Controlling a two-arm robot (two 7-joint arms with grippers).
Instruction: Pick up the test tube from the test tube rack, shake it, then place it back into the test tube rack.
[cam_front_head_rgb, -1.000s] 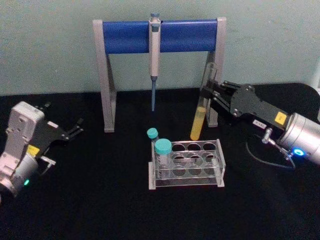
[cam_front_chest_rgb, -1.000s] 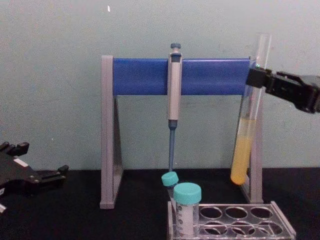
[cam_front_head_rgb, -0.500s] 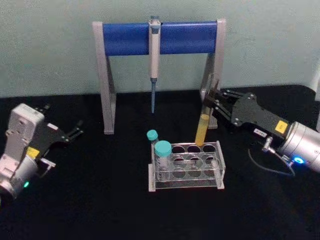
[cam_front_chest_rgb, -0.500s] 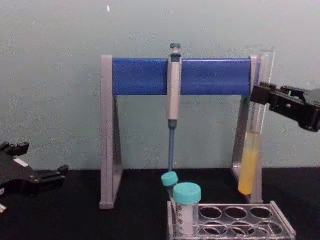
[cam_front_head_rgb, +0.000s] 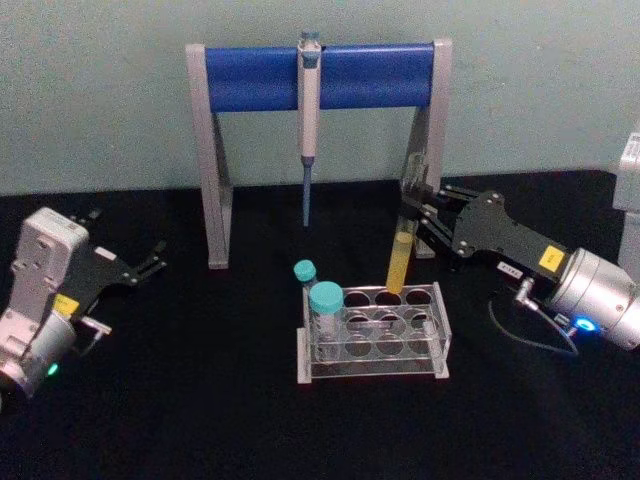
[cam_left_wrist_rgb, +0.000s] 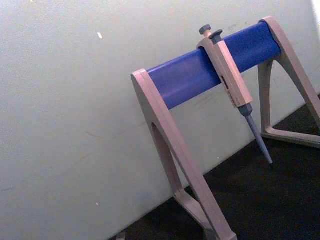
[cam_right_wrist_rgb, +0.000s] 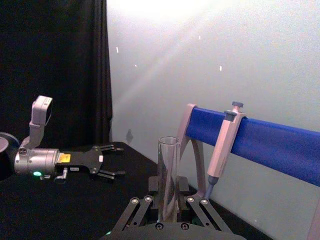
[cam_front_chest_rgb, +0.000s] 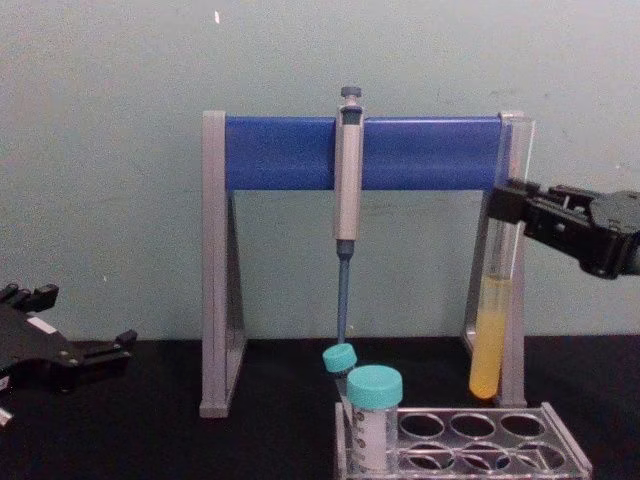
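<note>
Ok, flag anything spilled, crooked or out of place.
Nothing spilled or broken. The test tube leans slightly in the right gripper, its bottom above the test tube rack. The rear teal-capped vial sits tilted. Left gripper rests open.

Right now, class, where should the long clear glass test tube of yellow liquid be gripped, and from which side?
Grip the long clear glass test tube on its bare upper wall, above the yellow liquid, from the robot's right. It hangs near upright above the clear plastic rack; the right gripper has its jaws shut there.
</note>
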